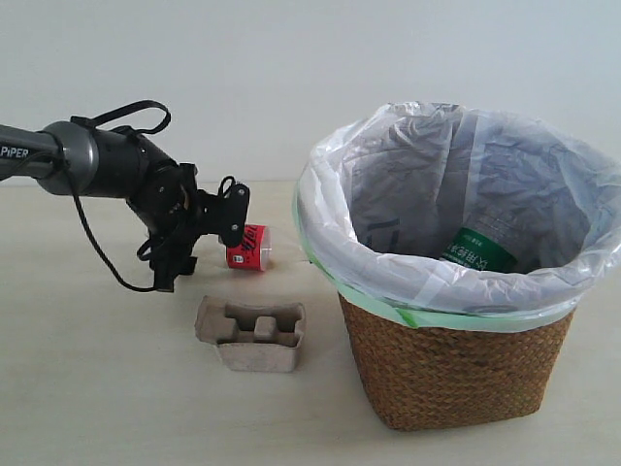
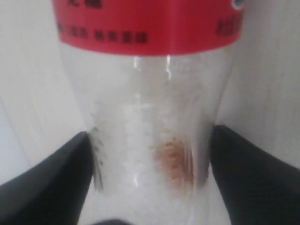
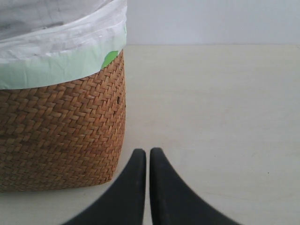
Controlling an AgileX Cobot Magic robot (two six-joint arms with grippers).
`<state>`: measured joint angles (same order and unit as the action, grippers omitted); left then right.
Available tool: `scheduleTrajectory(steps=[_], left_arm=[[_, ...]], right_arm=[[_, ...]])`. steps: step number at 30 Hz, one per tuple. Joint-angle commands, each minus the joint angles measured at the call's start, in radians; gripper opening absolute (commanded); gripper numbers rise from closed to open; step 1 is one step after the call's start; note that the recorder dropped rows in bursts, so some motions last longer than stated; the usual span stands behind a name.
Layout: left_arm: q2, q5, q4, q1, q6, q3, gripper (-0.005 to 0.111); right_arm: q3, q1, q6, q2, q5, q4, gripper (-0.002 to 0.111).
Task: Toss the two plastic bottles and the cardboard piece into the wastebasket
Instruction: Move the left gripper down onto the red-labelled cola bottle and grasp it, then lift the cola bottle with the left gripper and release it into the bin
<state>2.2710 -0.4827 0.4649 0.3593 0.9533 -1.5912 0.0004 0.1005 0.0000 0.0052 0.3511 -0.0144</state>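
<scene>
The red-label bottle (image 1: 248,247) lies on the table left of the wastebasket (image 1: 456,374). My left gripper (image 1: 231,216) is at its near end. In the left wrist view my left gripper (image 2: 150,136) has both black fingers pressed against the sides of the clear red-label bottle (image 2: 150,93). Its cap is hidden. The green-label bottle (image 1: 479,250) lies inside the bag-lined basket. The moulded cardboard piece (image 1: 252,335) sits on the table in front of the left gripper. My right gripper (image 3: 148,153) is shut and empty beside the wastebasket (image 3: 61,136), well above the table.
The left arm's black body and cable loops (image 1: 116,160) reach in from the left edge. A white wall stands behind the table. The wastebasket's bag (image 1: 388,262) folds over its rim with a green edge.
</scene>
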Motion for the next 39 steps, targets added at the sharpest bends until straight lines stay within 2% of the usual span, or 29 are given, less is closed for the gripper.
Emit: scheduleTrajectory(steps=[1, 6, 10, 12, 13, 15, 18, 19, 21, 23, 25, 28, 33, 39], left_arm=[[0.004, 0.020, 0.017, 0.000, -0.003, 0.002, 0.047], [-0.008, -0.016, 0.034, 0.000, -0.076, 0.002, 0.022], [-0.052, -0.054, 0.085, -0.004, -0.288, 0.002, 0.004], [-0.097, -0.058, 0.040, -0.028, -0.377, 0.002, 0.004], [-0.127, -0.064, -0.017, -0.049, -0.391, 0.002, 0.004], [-0.215, -0.102, -0.267, -0.121, -0.374, 0.002, 0.004], [-0.338, -0.169, -0.506, -0.209, -0.359, 0.016, 0.004], [-0.423, -0.173, -0.657, -0.256, -0.318, 0.059, 0.004], [-0.553, -0.161, -0.867, -0.319, -0.230, 0.153, 0.004], [-0.696, -0.124, -1.022, -0.367, -0.196, 0.261, 0.004], [-0.829, -0.069, -1.109, -0.396, -0.194, 0.389, 0.004], [-1.005, -0.013, -1.177, -0.401, -0.196, 0.580, 0.004], [-1.163, 0.010, -1.215, -0.401, -0.207, 0.753, 0.004], [-1.263, 0.166, -1.202, -0.401, -0.298, 0.949, 0.004]], right_arm=[[0.000, 0.002, 0.000, -0.005, -0.009, 0.002, 0.000], [0.000, 0.002, 0.000, -0.005, -0.009, 0.002, 0.000], [0.000, 0.002, 0.000, -0.005, -0.009, 0.002, 0.000], [0.000, 0.002, 0.000, -0.005, -0.009, 0.002, 0.000], [0.000, 0.002, 0.000, -0.005, -0.009, 0.002, 0.000], [0.000, 0.002, 0.000, -0.005, -0.009, 0.002, 0.000], [0.000, 0.002, 0.000, -0.005, -0.009, 0.002, 0.000], [0.000, 0.002, 0.000, -0.005, -0.009, 0.002, 0.000], [0.000, 0.002, 0.000, -0.005, -0.009, 0.002, 0.000], [0.000, 0.002, 0.000, -0.005, -0.009, 0.002, 0.000], [0.000, 0.002, 0.000, -0.005, -0.009, 0.002, 0.000], [0.000, 0.002, 0.000, -0.005, -0.009, 0.002, 0.000], [0.000, 0.002, 0.000, -0.005, -0.007, 0.002, 0.000], [0.000, 0.002, 0.000, -0.005, -0.007, 0.002, 0.000]])
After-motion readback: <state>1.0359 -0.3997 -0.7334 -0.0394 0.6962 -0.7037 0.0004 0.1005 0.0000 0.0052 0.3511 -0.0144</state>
